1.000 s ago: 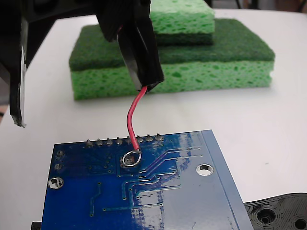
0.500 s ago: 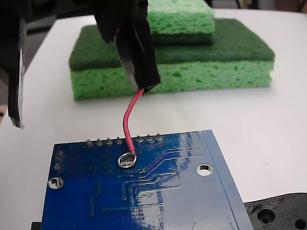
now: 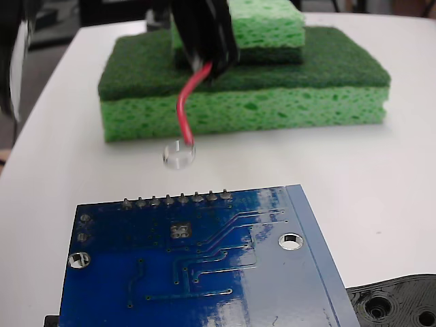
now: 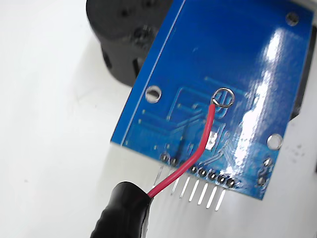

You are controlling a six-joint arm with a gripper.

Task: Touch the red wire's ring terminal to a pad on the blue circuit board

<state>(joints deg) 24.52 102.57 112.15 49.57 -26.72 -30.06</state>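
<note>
A: What takes up the most room?
B: The white table (image 3: 409, 177), then the stack of green sponges (image 3: 272, 88) at twelve o'clock in the fixed view. The blue circuit board (image 3: 204, 286) lies flat at six o'clock, its row of pads (image 3: 176, 200) along the far edge.

A: And the black pieces?
B: A black plastic part with holes (image 3: 398, 303) sits at the board's four o'clock corner in the fixed view; in the wrist view a black body (image 4: 124, 37) shows at eleven o'clock, partly under the board.

A: The gripper?
B: Top of the fixed view, near twelve o'clock, blurred. The gripper (image 3: 204, 41) is open, the red wire (image 3: 184, 112) fixed to the tip of one black finger.

A: Where's the ring?
B: The ring terminal (image 3: 178, 155) hangs in the air — clear of the board, above the table between sponges and pads. The wrist view looks down past the finger (image 4: 121, 213) at seven o'clock, so there the ring appears over the board's middle.
</note>
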